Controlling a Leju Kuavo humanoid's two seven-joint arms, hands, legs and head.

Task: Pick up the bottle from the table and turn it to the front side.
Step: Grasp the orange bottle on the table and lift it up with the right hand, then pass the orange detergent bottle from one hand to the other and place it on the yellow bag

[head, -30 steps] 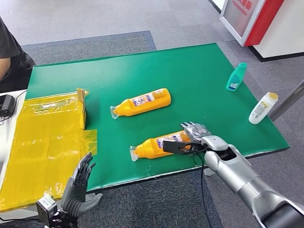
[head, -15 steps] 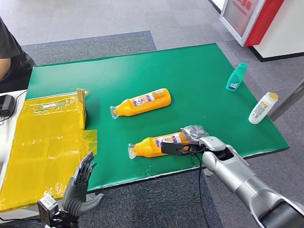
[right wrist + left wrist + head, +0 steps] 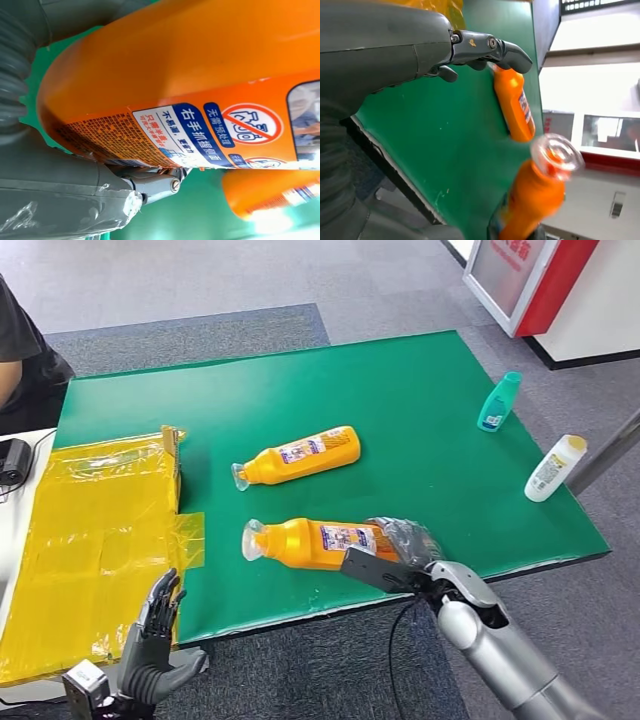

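Note:
Two orange bottles with clear caps are over the green table (image 3: pixel 423 410). The near orange bottle (image 3: pixel 313 542) is lifted off the mat and lies level, cap pointing left, its base gripped by my right hand (image 3: pixel 400 545). Its printed label (image 3: pixel 211 135) faces the right wrist camera, and the same bottle (image 3: pixel 531 200) appears blurred in the left wrist view. The far orange bottle (image 3: pixel 298 456) lies flat on the mat behind it. My left hand (image 3: pixel 155 635) is held up at the table's front edge with its fingers spread and nothing in it.
A yellow plastic bag (image 3: pixel 83 540) covers the table's left end. A teal bottle (image 3: pixel 498 400) and a white bottle with a yellow cap (image 3: pixel 553 467) stand at the right edge. A person in dark clothes (image 3: pixel 23 350) sits at the far left. A red-and-white sign (image 3: pixel 528 280) stands beyond.
My right hand has raised the near orange bottle off the mat and carried it left, and the bottle now lies level. My left hand has dropped slightly lower.

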